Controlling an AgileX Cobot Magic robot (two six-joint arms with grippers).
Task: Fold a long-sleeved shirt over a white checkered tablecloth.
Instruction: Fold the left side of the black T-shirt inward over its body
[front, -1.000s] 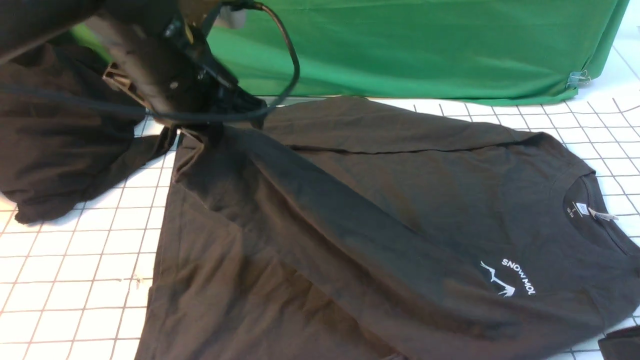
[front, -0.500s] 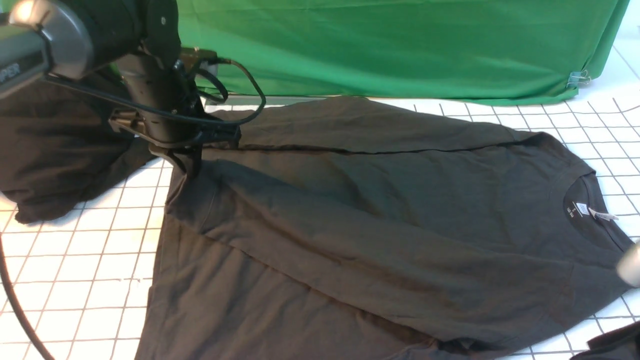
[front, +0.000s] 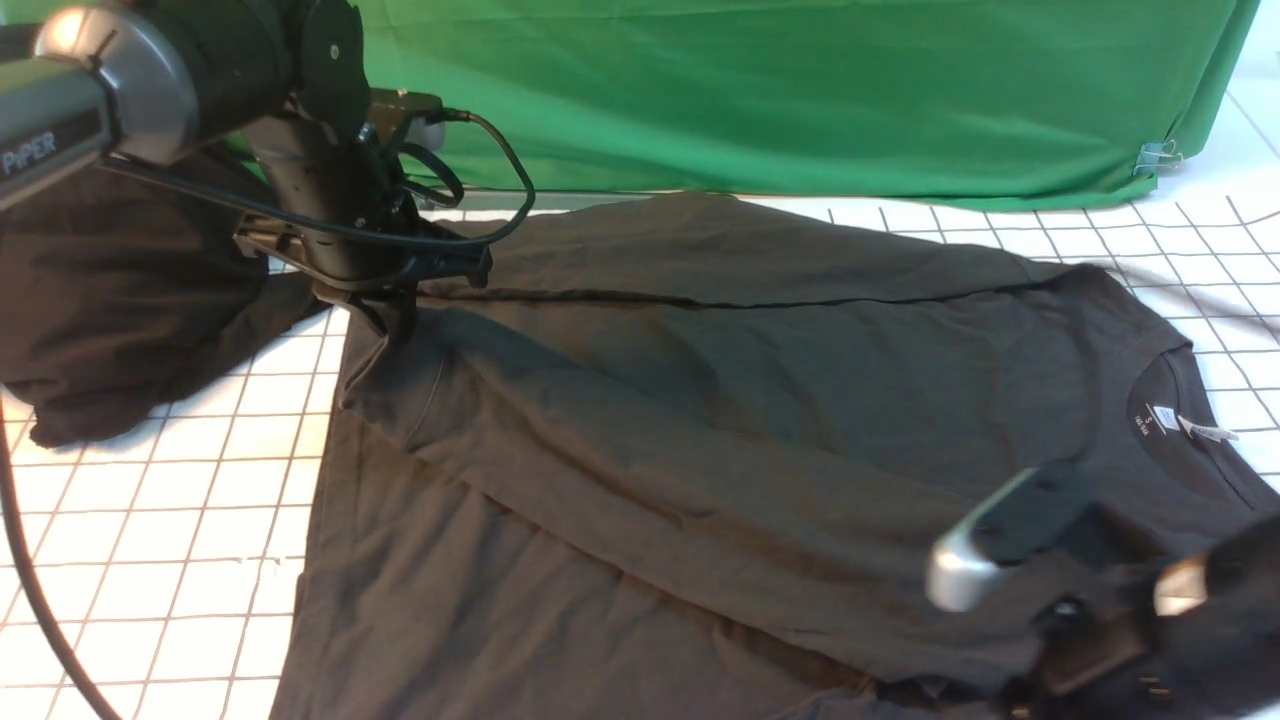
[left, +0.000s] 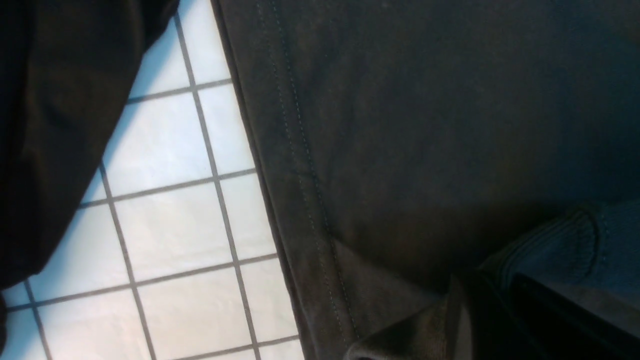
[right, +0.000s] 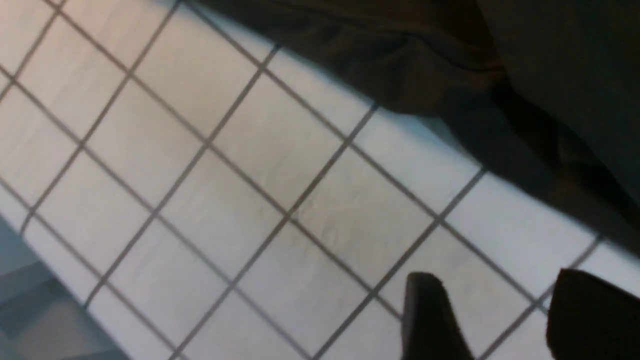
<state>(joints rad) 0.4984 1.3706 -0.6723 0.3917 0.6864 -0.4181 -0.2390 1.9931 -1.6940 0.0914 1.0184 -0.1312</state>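
Observation:
The long-sleeved shirt (front: 760, 400) lies spread on the white checkered tablecloth (front: 150, 520), neck label (front: 1195, 428) to the right. One sleeve is laid slantwise across its body and hides the chest print. At the shirt's far left corner, my left gripper (front: 395, 322) is shut on the sleeve's ribbed cuff (left: 575, 235), low over the hem (left: 300, 190). The right arm (front: 1060, 600) shows blurred at the near right over the shirt's shoulder. In the right wrist view the right gripper (right: 505, 320) is open over bare tablecloth (right: 225, 200), nothing between its fingers (right: 430, 320), beside the shirt's edge (right: 450, 75).
A second dark garment (front: 110, 300) lies bunched at the far left, close to the left arm. A green cloth (front: 800, 90) hangs along the back, with a clip (front: 1155, 157) at its right end. The table's edge (right: 30, 310) shows in the right wrist view.
The left gripper carried the cuff down to the hem corner, so the sleeve covers the logo. The right gripper opened, and its arm swung into view at the near right.

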